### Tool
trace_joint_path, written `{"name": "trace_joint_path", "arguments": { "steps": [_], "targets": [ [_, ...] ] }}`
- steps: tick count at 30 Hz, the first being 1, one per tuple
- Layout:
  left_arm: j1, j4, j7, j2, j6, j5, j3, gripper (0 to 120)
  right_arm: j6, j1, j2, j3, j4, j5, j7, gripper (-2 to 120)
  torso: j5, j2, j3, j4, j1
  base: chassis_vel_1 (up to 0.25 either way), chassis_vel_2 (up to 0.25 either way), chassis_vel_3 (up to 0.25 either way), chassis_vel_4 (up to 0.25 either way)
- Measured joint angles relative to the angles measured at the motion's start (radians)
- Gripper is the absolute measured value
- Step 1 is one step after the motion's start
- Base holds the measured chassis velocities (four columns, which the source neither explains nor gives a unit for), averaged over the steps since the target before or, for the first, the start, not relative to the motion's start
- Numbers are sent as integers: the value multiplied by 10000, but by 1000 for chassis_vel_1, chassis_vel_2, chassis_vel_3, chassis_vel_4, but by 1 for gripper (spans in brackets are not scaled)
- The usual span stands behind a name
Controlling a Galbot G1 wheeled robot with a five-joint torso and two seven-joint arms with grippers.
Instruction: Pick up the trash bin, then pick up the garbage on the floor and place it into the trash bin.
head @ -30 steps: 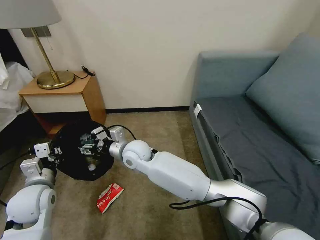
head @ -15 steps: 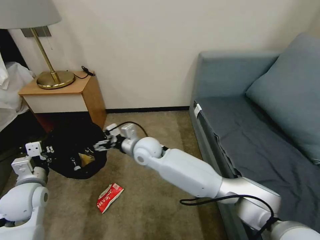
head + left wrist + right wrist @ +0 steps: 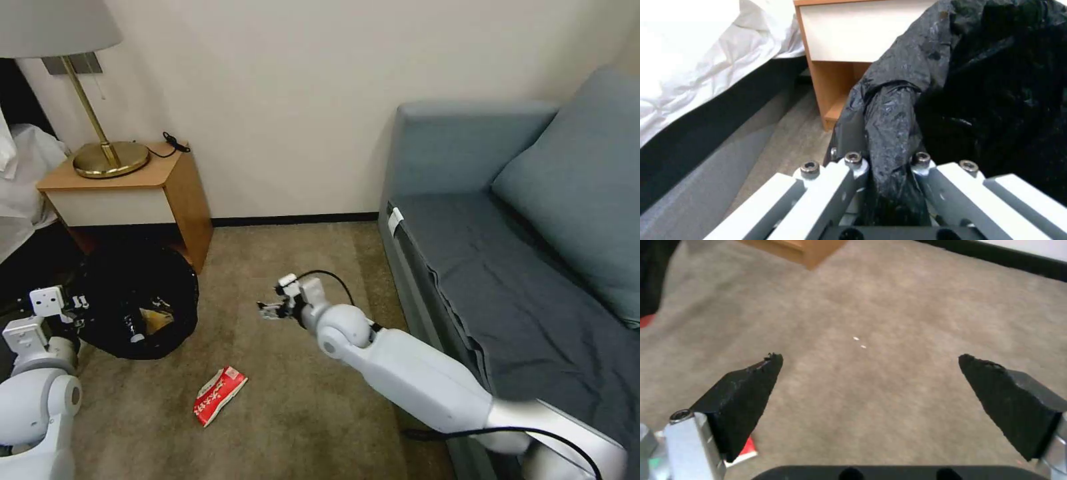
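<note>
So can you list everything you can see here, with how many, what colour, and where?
Trash bin: one, black bag lining, on carpet by the nightstand.
Packet: one, red-and-white, on carpet in front.
Nightstand: one, wooden, by the wall.
Lamp: one, brass, on the nightstand.
Sofa: one, blue-grey, on the right.
Bed: one, white sheets, beside the nightstand.
Left gripper: shut on the bin's bag.
Right gripper: open, above bare carpet.
</note>
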Motion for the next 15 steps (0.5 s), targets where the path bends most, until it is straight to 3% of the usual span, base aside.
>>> {"name": "trace_joint_path", "arguments": {
  "steps": [15],
  "targets": [
    [180,-158,24,-104,-92,71,71,4,105,-749,-114,232,234,-640,75,100,0,0,0,2,0,0,0,0,0]
  ]
}}
